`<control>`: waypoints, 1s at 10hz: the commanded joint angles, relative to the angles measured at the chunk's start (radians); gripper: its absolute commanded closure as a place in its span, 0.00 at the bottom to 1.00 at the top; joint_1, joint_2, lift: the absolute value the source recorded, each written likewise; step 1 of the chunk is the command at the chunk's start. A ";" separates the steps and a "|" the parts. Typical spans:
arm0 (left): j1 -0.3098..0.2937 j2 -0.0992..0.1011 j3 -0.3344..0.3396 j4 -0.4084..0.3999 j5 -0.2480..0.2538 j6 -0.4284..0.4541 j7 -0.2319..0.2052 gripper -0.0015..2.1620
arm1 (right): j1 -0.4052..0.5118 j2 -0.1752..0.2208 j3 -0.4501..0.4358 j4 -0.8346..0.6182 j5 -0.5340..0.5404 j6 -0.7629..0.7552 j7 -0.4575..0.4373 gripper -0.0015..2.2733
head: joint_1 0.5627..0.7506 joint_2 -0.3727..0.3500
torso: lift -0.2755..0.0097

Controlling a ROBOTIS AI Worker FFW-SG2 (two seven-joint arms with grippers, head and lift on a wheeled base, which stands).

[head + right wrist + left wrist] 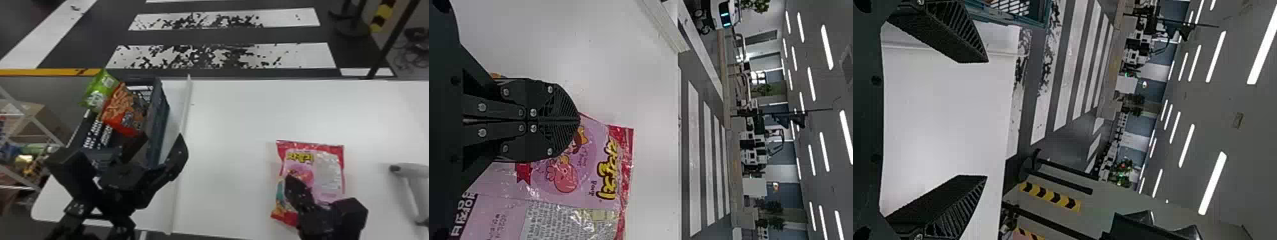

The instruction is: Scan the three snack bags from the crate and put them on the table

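Observation:
In the head view my left gripper point(163, 136) stands open by the near end of the dark crate point(160, 118). A green snack bag point(100, 87) and an orange-red one point(123, 110) lean together at the crate's far left part. The left gripper point(986, 119) has nothing between its fingers in its wrist view. A pink and red snack bag point(328, 169) lies flat on the table point(229, 143). My right gripper point(289, 179) is over this bag's left part, hiding some of it. In the right wrist view, the right gripper point(579, 120) is shut above the pink bag point(594, 175).
A light grey handheld scanner point(410, 174) lies at the table's right side. A raised white strip point(185, 111) runs front to back between crate and bag. Shelving with boxes point(35, 118) stands at the left, and a dark post point(394, 35) beyond the table's back right edge.

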 commanded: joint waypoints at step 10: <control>-0.038 -0.003 -0.066 0.034 -0.052 -0.014 0.011 0.02 | 0.117 -0.071 -0.147 -0.301 -0.080 0.095 0.086 0.00 | 0.70 0.61 | 0.64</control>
